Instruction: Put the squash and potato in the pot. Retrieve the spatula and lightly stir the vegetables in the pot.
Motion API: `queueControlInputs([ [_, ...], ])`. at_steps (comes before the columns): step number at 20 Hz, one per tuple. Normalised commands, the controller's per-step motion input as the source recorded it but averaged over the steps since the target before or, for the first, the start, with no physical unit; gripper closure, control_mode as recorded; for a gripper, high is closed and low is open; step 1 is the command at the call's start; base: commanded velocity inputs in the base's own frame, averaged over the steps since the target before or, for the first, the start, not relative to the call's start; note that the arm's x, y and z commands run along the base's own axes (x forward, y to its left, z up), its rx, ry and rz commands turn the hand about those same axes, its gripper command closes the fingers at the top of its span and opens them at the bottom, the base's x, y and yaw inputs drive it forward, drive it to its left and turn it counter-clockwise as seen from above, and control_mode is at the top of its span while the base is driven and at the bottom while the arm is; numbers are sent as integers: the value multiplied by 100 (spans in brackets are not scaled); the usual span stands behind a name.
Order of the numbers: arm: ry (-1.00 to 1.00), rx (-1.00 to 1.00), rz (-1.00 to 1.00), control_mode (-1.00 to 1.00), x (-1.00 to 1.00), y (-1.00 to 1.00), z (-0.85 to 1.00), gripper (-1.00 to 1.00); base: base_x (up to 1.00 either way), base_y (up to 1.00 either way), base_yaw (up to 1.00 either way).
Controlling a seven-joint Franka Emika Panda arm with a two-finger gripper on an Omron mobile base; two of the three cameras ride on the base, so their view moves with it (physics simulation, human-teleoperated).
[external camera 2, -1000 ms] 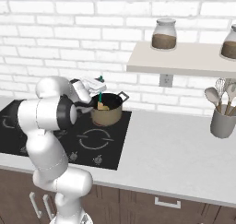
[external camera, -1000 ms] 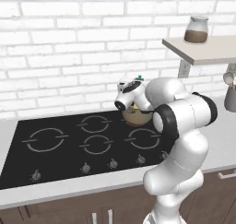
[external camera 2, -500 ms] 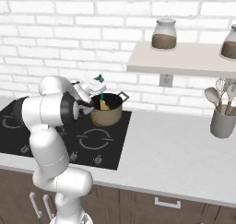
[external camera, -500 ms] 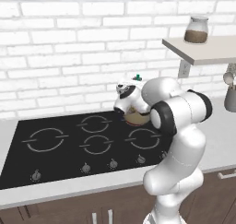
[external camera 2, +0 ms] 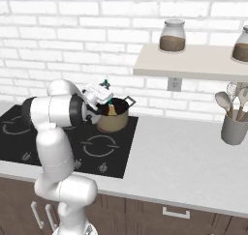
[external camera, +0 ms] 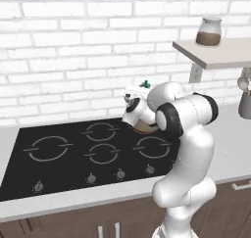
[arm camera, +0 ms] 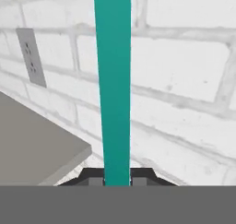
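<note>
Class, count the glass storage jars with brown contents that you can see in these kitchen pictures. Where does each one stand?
2. One brown-filled glass jar stands at the left of the white wall shelf; the second jar stands at its right, cut by the picture edge. More may lie beyond.

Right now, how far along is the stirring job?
Done, as far as shows: something yellow, likely the squash, sits in the pot on the hob; the potato can't be made out. In hand: the claw is shut on the teal spatula handle, over the pot. Left: the stirring, whose progress one picture cannot show.
</note>
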Motion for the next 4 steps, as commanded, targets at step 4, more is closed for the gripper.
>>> queueControlInputs([
  [4,-6,-3,0,-100,5,0,-3,100,0,0,0],
])
